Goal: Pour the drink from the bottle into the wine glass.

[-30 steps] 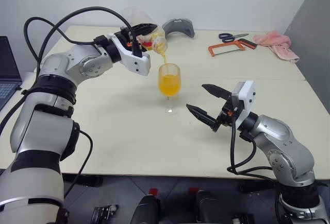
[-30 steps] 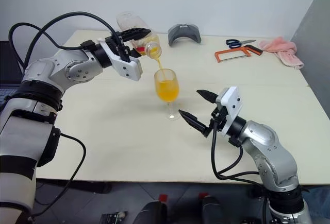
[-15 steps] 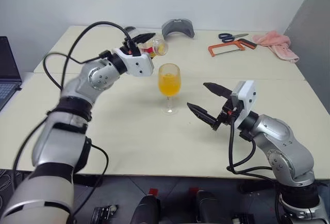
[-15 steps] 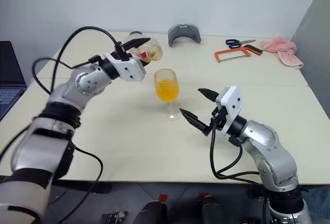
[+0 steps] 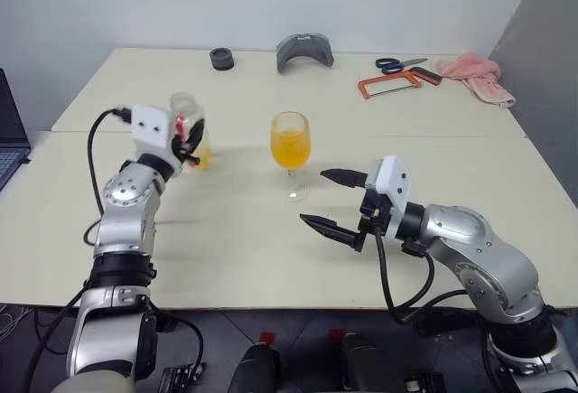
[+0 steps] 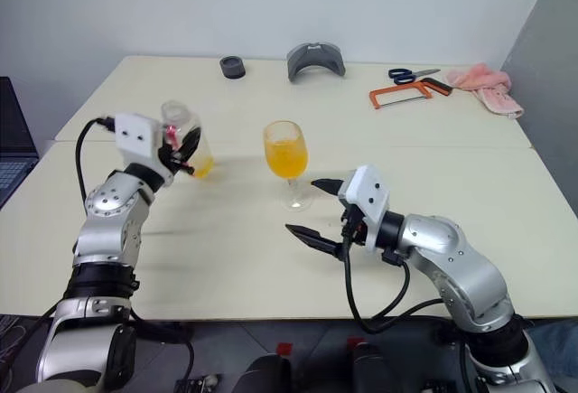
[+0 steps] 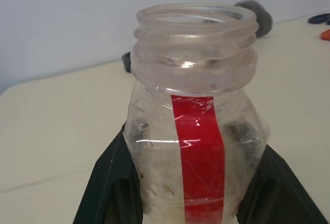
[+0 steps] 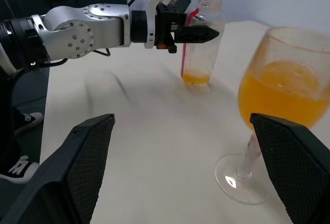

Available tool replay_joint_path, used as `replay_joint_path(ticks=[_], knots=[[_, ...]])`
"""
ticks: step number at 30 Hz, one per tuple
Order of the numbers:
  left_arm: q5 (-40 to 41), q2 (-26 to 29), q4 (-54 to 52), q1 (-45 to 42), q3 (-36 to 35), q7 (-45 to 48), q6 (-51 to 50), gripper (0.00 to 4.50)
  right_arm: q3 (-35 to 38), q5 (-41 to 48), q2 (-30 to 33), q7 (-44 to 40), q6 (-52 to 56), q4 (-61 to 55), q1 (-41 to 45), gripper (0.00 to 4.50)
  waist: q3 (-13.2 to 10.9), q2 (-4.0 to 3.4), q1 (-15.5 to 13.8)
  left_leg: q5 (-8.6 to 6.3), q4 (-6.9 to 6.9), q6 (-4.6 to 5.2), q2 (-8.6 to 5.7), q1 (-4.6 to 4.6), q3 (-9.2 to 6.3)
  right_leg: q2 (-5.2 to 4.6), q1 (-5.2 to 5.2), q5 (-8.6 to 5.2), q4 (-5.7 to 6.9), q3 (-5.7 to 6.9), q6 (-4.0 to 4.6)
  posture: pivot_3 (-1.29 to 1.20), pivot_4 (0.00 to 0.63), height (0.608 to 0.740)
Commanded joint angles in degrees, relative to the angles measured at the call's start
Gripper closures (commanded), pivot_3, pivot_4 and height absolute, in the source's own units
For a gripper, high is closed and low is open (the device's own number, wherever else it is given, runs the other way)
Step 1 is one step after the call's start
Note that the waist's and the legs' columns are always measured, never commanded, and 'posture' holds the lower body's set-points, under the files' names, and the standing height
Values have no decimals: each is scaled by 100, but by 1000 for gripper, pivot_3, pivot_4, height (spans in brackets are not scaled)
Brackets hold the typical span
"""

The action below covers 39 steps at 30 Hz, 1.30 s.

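The wine glass stands mid-table, its bowl more than half full of the orange drink. To its left, my left gripper is shut on the bottle. The bottle is upright and uncapped, with its base still a little above the tabletop. A little drink remains at its bottom. The left wrist view shows the bottle with its red strip between the black fingers. My right gripper hangs open just right of the glass's foot, holding nothing. The right wrist view shows the glass and bottle.
Along the table's far edge lie a dark round cap-like object, a grey curved piece, scissors, an orange hacksaw and a pink cloth. A laptop sits at the left edge.
The left arm swung the bottle away from over the glass, leftward and down, and rolled it upright; the pouring stream has stopped. The right gripper drifted slightly toward the glass.
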State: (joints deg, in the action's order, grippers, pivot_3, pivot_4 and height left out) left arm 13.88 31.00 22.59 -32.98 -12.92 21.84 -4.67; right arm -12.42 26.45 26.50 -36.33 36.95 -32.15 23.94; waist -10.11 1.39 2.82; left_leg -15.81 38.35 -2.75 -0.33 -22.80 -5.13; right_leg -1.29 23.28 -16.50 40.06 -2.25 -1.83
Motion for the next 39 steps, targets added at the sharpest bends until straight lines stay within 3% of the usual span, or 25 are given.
replay_joint_path(ticks=[1, 13, 22, 27, 29, 35, 39], knots=[[309, 32, -327, -14, -359, -11, -175, 2811, -118, -65, -153, 76, 67, 40, 267, 0, 2, 3, -31, 0, 2, 0, 0, 0, -1, -2, -2, 0, -1, 0, 0, 0, 150, 740], [343, 11, 72, 291, -507, 46, -284, 2811, -278, -170, -370, 35, 200, 213, 613, 0, 4, 5, -55, -1, 3, 2, -2, 3, 5, -5, -2, 0, -1, -4, 0, 0, 150, 740], [359, 4, -72, 514, -529, 137, -196, 32, -281, -158, -365, -34, 257, 213, 574, 0, 4, 6, -74, -2, 1, 4, -1, 3, 6, -4, -1, 0, -1, -4, 0, 0, 150, 740], [168, 63, -362, 880, -480, 95, -39, 32, -281, -220, -258, -208, 15, 295, 321, 0, 5, 6, -79, -3, -3, 4, -1, 4, 10, -5, -1, 0, -5, -7, 0, 0, 150, 740], [175, 54, -700, 1231, -570, 54, -69, 32, -181, -306, -346, -199, -485, 429, -142, 0, 9, 13, -81, -3, -8, 4, 0, 5, 10, -7, -1, 0, -6, -8, 0, 0, 150, 740], [201, -184, -2055, 2411, -832, -468, -488, 32, 153, -727, -781, 265, -1769, 1018, -1536, 0, 16, 23, -94, -3, -23, 5, 5, 8, 17, -13, 1, 0, -11, -12, 0, 0, 150, 740], [174, -612, -3077, 3386, -928, -779, -449, 32, 604, -1217, -1309, 1076, -2830, 1684, -1984, 0, 18, 24, -90, -4, -31, 6, 13, 30, 31, -12, -12, 0, -10, -25, 0, 0, 150, 740]])
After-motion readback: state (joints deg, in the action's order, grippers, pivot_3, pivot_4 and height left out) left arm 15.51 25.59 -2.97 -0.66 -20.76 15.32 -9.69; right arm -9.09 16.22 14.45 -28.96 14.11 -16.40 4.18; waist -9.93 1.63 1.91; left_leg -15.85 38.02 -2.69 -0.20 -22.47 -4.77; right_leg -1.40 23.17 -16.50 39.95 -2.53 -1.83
